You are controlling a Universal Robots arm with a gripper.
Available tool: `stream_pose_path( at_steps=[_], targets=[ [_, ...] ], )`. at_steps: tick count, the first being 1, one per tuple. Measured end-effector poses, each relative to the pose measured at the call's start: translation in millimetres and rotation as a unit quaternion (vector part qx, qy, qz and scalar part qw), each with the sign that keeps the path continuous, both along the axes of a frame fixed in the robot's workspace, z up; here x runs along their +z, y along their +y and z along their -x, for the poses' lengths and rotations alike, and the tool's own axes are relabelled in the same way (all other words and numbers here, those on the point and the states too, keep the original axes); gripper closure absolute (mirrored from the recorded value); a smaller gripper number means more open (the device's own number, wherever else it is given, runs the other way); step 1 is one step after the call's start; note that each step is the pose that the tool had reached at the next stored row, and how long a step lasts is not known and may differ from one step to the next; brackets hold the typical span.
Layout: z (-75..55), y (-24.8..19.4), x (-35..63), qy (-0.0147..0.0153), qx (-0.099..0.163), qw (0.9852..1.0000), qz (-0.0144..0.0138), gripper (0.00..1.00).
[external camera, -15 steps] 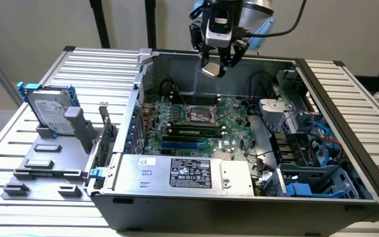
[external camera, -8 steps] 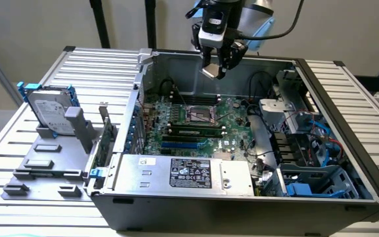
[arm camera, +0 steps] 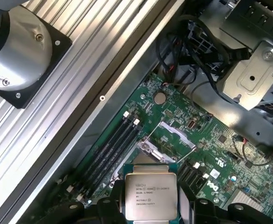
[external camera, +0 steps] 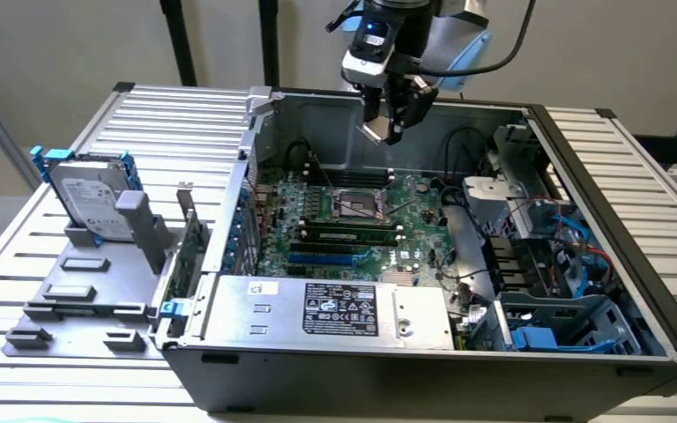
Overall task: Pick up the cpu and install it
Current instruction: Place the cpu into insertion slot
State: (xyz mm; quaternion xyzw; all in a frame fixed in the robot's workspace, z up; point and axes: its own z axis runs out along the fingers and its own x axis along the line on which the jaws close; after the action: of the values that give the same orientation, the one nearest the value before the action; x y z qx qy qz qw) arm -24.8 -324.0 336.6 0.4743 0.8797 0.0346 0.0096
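You see the pincer [external camera: 388,123] hanging over the open computer case [external camera: 433,374]. It is clenched on the cpu [arm camera: 150,196]. In the wrist view, a black finger [arm camera: 101,211] presses on each of two sides of the chip. The chip's shiny grey top faces the camera, and it has small dark writing on it.

In the exterior view, the cpu is up in the air, above the far part of the case. It does not touch anything but the pincer. Under it lies the green board [external camera: 427,220]. The square socket [external camera: 360,204] on that board is open and has no chip in it. In the wrist view, the socket's metal frame [arm camera: 171,135] is lifted up, just past the chip. Long black slots [arm camera: 111,144] lie beside the socket, and a small round battery [arm camera: 160,98] sits a bit further off.

A big silver box with a black label [external camera: 338,308] sits at the near side of the case. On the exterior view's left, a hard drive [external camera: 85,198] stands in a grey holder [external camera: 80,282] on the metal worktop [external camera: 174,115], well apart from the pincer.
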Motion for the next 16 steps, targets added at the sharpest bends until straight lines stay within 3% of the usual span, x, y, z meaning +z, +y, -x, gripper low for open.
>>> stream_pose_path(
  at_steps=[4, 8, 12, 16],
  targets=[
    [0.0, 0.0, -1.9, 0.0, -0.036, 0.9993, 0.0, 0.45],
    [0.0, 0.0, -3.8, 0.0, -0.072, 0.9974, 0.0, 0.45],
    [0.0, 0.0, -5.9, 0.0, -0.109, 0.9941, 0.0, 0.45],
    [0.0, 0.0, -7.9, 0.0, -0.145, 0.9894, 0.0, 0.45]
  ],
)
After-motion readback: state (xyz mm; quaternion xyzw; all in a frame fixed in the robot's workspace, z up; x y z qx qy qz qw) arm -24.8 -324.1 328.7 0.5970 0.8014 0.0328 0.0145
